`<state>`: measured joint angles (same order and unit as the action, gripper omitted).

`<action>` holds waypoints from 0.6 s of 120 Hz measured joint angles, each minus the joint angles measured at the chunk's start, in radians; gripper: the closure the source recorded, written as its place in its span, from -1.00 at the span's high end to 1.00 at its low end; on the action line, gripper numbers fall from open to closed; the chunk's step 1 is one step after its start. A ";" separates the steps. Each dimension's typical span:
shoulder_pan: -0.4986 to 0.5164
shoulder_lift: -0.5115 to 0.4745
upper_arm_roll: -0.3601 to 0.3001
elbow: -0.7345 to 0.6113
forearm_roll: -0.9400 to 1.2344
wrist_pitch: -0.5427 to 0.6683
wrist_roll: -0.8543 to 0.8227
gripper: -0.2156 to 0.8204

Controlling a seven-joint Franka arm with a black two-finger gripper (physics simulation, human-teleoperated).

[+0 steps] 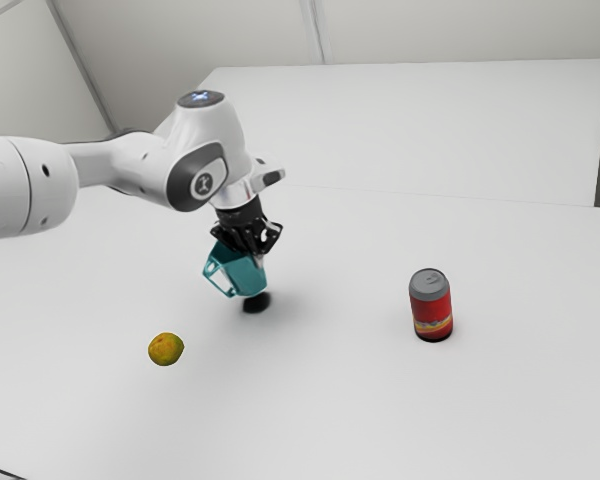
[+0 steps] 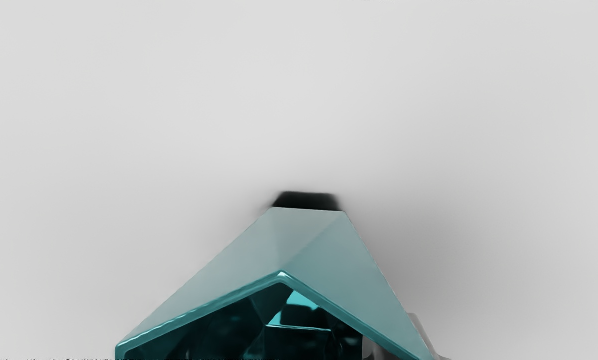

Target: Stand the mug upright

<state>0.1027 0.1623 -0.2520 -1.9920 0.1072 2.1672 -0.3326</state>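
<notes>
A smooth white tabletop (image 1: 330,410) spreads before a pale wall (image 1: 150,40). From the exterior view's left, a round yellow-orange fruit (image 1: 166,349) comes first; then the black two-finger end effector (image 1: 257,256) pinches the side of a faceted teal mug (image 1: 242,274), tilted above the tabletop; then an upright red cylindrical can (image 1: 431,307).

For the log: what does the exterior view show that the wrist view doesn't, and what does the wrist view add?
Exterior view: the white robot arm, the orange fruit and the red can, which stands upright.

Wrist view: a look through the open mouth of the teal mug at its dark, faceted inside.

Both: the mug itself, the gripper at its rim, the pale table and a dark patch near the mug's base.
</notes>
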 joint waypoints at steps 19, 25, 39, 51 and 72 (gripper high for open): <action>0.000 0.018 -0.005 -0.018 -0.001 0.020 -0.059 -0.91; 0.000 0.027 -0.005 -0.022 -0.001 0.026 -0.075 -0.91; 0.000 0.044 -0.006 -0.024 -0.002 0.035 -0.107 -0.91; 0.000 0.050 -0.006 -0.024 -0.002 0.040 -0.130 -0.91; 0.000 0.063 -0.006 -0.024 -0.003 0.045 -0.163 -0.91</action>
<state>0.1030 0.2254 -0.2576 -2.0161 0.1045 2.2126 -0.4951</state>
